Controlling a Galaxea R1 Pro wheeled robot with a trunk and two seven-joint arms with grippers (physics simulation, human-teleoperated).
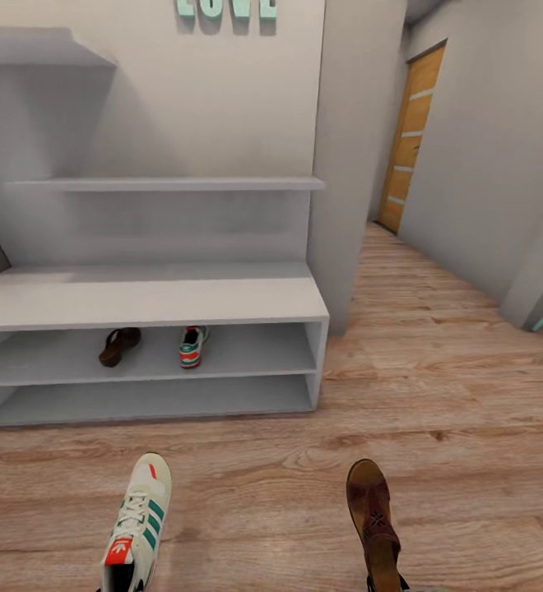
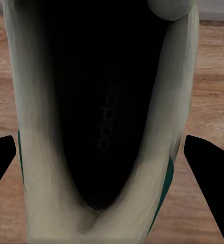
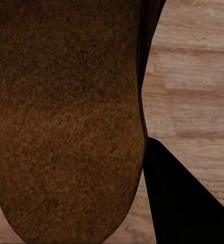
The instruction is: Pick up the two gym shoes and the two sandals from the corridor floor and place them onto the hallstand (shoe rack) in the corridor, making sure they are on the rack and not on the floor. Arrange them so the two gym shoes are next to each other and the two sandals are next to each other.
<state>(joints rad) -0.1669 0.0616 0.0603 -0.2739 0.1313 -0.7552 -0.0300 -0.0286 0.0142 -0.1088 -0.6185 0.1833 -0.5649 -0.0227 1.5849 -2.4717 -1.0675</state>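
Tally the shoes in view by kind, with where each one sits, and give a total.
Gym shoes: 2, one on the hallstand's upper open shelf row, one held out in front, over the floor.
Sandals: 2, one on that same shelf row, apart from the gym shoe, one held out in front.
Total: 4

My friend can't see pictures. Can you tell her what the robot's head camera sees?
A gym shoe and a brown sandal are held low in front. Behind them, a grey shoe rack holds another sandal and gym shoe on its shelf.
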